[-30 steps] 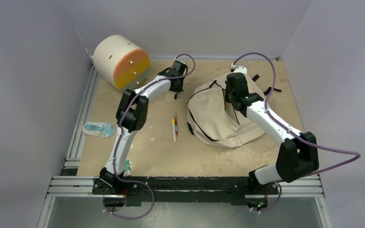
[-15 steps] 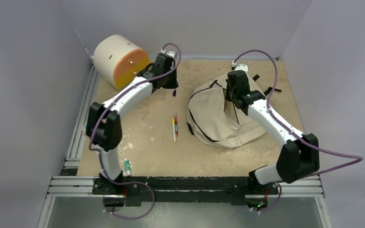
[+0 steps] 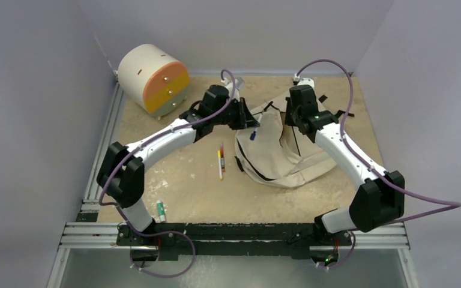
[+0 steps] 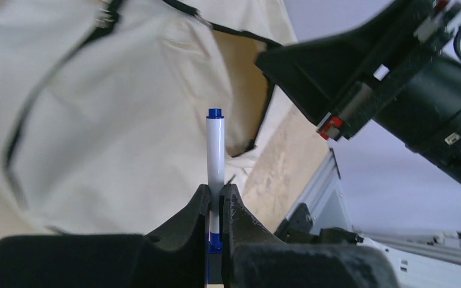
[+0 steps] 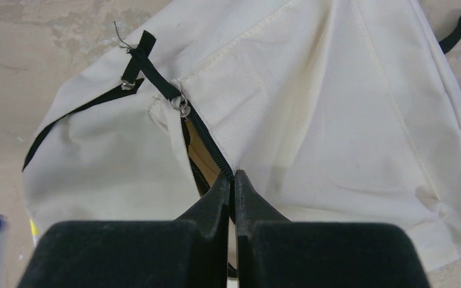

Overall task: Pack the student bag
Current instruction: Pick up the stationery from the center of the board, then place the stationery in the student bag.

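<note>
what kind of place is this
Probably a robotics lab test cell: left arm and right arm bolted to an aluminium rail, plain walls boxing in a worn tabletop, the student bag as prop.

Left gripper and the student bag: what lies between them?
Only the blue-capped marker held by the left gripper, pointing at the student bag; left wrist view.

No legible text, label or number on the student bag (image 3: 271,157), pen (image 4: 215,150) or drawer unit (image 3: 149,67).
</note>
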